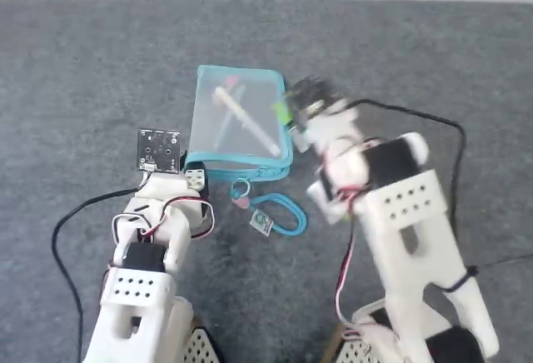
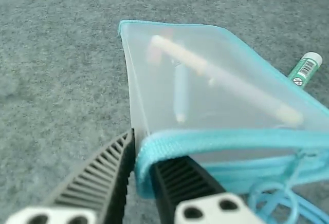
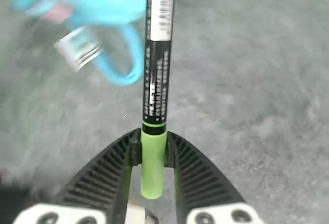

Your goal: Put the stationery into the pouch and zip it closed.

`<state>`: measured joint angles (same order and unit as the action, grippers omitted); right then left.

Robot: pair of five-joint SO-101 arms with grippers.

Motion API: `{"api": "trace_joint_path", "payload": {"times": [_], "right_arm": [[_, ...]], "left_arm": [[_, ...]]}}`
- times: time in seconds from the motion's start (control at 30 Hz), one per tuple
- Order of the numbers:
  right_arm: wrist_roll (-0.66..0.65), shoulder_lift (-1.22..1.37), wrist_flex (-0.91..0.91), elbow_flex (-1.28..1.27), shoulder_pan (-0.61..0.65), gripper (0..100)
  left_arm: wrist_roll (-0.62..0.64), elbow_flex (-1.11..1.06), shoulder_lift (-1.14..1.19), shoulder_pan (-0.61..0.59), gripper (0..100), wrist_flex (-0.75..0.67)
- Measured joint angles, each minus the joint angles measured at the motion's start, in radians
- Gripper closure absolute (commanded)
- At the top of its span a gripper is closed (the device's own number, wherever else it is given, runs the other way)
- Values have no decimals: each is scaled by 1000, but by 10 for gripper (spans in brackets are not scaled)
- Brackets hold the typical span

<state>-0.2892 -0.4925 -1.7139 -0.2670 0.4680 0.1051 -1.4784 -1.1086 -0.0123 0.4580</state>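
While the left gripper (image 2: 141, 175) is clenched on the near left corner of the pouch (image 1: 237, 117), pinching the teal zipper band (image 2: 226, 139) between its ribbed pads (image 2: 105, 175), the right gripper (image 3: 152, 136) is clamped round the green cap end of a black marker (image 3: 157, 70), whose barrel juts forward out of the jaws. Just past the left gripper, on the grey tabletop (image 1: 83, 63), lies the pouch's blue strap loop (image 1: 283, 213) with a small white tag (image 1: 261, 222), trailing from the zipper side. Beyond that the pouch lies flat, clear face up, with a cream pen (image 2: 221, 77), a blue pen (image 2: 180, 88) and a pinkish item (image 2: 154, 54) already inside. Farther right, the marker sits at the pouch's right-hand edge. In the left wrist view a green glue stick with a white cap pokes out from behind that edge, so I judge it to be outside the pouch, though I cannot tell whether it touches the fabric.

The step in hand looks like loading the marker, with the left arm as anchor. The mouth seems to run along the near, zippered edge; how far it gapes cannot be told. The next move calls for swinging the marker's tip round to that edge, sliding it in under the zipper band and letting go, with the corner hold kept firm. After that the puller (image 1: 241, 188) near the strap needs a grip and a pull along the band.
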Motion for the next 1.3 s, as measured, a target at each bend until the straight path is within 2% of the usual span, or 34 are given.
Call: {"api": "trace_joint_path", "payload": {"times": [0.13, 0.27, 0.5, 0.8, 1.13, 1.3], "right_arm": [[-46, 0, -40, 17, 158, 991], [-52, 9, -41, 17, 210, 991], [-117, 101, -41, -63, 213, 991], [-54, 232, -34, -41, 212, 991], [-2, 483, -34, 221, 212, 991], [41, 615, -34, 376, 166, 991]], "left_arm": [[0, 0, 0, 0, 988, 0], [0, 0, 0, 0, 988, 0], [0, 0, 0, 0, 988, 0], [0, 0, 0, 0, 988, 0], [0, 0, 0, 0, 988, 0], [0, 0, 0, 5, 988, 0]]}}
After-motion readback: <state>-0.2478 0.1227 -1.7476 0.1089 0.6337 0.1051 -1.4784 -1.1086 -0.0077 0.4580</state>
